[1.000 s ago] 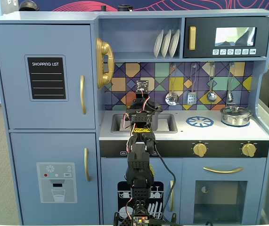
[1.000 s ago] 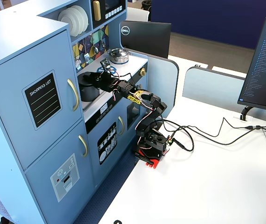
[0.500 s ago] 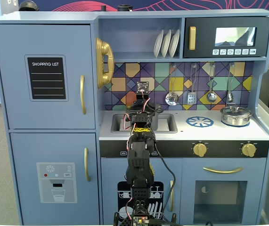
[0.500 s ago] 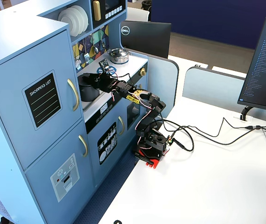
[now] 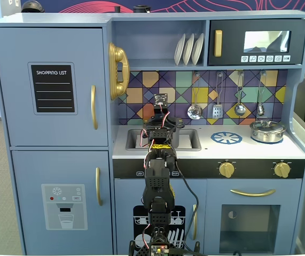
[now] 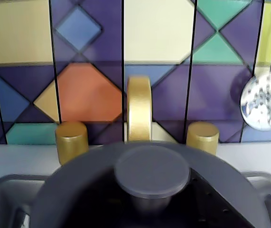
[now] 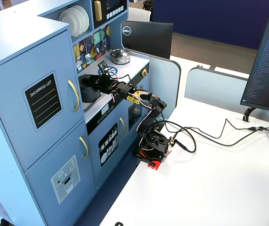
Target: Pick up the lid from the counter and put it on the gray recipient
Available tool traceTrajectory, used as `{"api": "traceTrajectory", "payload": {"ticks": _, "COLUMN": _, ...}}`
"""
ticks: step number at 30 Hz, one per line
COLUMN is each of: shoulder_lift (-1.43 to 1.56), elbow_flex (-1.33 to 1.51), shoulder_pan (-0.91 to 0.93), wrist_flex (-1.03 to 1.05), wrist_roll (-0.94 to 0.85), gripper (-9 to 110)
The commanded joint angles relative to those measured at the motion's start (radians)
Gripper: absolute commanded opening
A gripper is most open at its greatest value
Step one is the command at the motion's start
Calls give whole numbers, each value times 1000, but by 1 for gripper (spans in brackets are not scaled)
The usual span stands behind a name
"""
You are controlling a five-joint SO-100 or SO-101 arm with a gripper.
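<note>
Wrist view puts the lid (image 6: 152, 172) directly below the camera, its knob centred, apparently sitting on the gray recipient (image 7: 90, 87) in the sink by the worktop's (image 5: 296, 150) left end. I cannot tell how the end effector stands. Readable: "SHOPPING LIST" (image 5: 52, 73), "DELL" (image 7: 126, 31).

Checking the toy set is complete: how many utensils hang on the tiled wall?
4, in a row above the stove: strainer, spatula, ladle, and a fourth utensil on the right. None seems hidden.
</note>
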Motion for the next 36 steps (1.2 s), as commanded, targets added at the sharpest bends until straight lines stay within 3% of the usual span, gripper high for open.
{"api": "traceTrajectory", "payload": {"ticks": 1, "shoulder_lift": 40, "elbow_flex": -8, "shoulder_pan": 21, "wrist_flex": 34, "wrist_roll": -84, "gripper": 20}}
{"api": "traceTrajectory", "payload": {"ticks": 8, "shoulder_lift": 94, "elbow_flex": -20, "shoulder_pan": 40, "wrist_flex": 54, "wrist_roll": -12, "gripper": 37}}
{"api": "traceTrajectory", "payload": {"ticks": 19, "shoulder_lift": 330, "elbow_flex": -51, "shoulder_pan": 43, "wrist_flex": 247, "wrist_roll": 3, "gripper": 37}}
{"api": "traceTrajectory", "payload": {"ticks": 29, "shoulder_lift": 749, "elbow_flex": 92, "shoulder_pan": 43, "wrist_flex": 782, "wrist_roll": 58, "gripper": 21}}
{"api": "traceTrajectory", "payload": {"ticks": 36, "shoulder_lift": 939, "elbow_flex": 396, "shoulder_pan": 35, "wrist_flex": 859, "wrist_roll": 114, "gripper": 6}}
